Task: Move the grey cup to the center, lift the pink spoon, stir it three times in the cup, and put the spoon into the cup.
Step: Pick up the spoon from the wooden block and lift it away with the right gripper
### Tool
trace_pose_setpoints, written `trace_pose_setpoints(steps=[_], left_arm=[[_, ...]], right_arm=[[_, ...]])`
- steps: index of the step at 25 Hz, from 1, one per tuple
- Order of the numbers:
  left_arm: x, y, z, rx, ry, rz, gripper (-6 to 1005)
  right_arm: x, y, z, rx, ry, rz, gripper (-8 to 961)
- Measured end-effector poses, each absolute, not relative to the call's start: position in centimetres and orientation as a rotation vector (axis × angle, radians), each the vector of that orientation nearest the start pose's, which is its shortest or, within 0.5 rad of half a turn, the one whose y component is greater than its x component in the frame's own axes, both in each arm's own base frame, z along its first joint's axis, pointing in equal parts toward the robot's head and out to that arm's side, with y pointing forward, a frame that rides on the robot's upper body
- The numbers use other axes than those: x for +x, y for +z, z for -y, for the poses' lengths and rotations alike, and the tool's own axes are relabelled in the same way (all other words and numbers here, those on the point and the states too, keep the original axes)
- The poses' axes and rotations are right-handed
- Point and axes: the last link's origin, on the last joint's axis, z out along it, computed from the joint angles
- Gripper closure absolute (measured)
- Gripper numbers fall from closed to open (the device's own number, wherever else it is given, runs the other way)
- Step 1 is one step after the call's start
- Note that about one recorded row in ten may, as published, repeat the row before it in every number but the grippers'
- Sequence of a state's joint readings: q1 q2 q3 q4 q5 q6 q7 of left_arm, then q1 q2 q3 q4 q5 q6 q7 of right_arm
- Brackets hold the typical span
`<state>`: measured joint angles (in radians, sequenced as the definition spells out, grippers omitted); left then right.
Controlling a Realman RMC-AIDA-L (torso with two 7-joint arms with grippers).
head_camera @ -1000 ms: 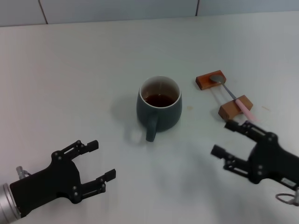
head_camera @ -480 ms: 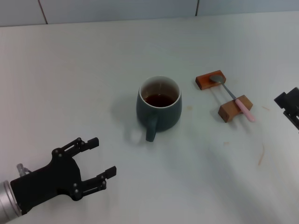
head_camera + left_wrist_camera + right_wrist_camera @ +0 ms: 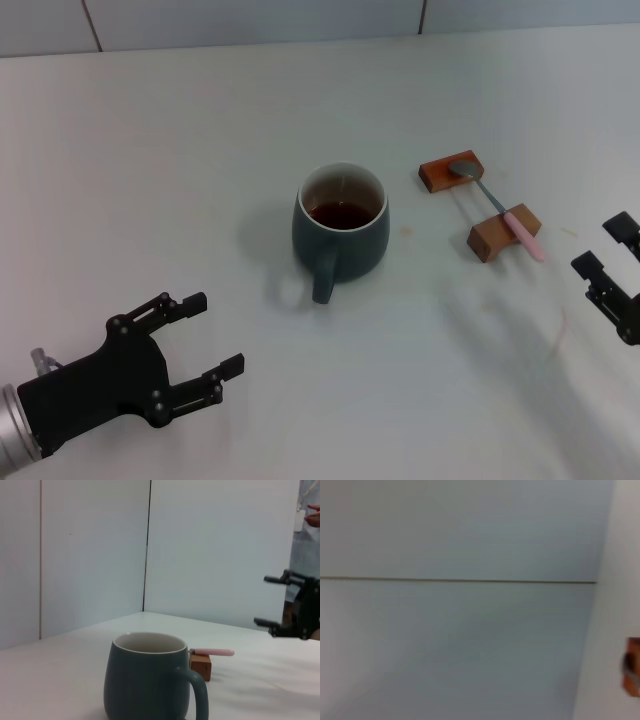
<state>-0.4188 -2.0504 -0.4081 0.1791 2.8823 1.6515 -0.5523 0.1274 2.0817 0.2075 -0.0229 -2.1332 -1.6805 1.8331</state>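
Here the left gripper hovers low over the table at the near left, fingers spread apart and empty; the grey cup stands mid-table, handle toward the robot; right of it the pink spoon lies across two wooden blocks; the right gripper sits at the right edge, fingers apart, holding nothing.

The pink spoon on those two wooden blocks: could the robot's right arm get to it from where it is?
Probably yes. The right gripper is open, just beside the pink spoon, with only bare table between them; the grey cup stands well aside.
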Motion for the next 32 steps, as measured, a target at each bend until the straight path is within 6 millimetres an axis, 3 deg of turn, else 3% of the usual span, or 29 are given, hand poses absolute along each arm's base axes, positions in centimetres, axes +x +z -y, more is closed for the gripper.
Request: trace_pose_setpoints(steps=[6,32], left_arm=[[-32.4,-4.7,-22.5,-2.574,-0.843,0.371,178],[-32.5,-4.4,-22.7,-2.533,-0.850,0.383,178]], right_arm=[[36.3,-2.9,-18.4,-1.192,1.663,-2.020,171],[35.9,-5.1,-22.2,-1.232,1.503,-2.106,186]])
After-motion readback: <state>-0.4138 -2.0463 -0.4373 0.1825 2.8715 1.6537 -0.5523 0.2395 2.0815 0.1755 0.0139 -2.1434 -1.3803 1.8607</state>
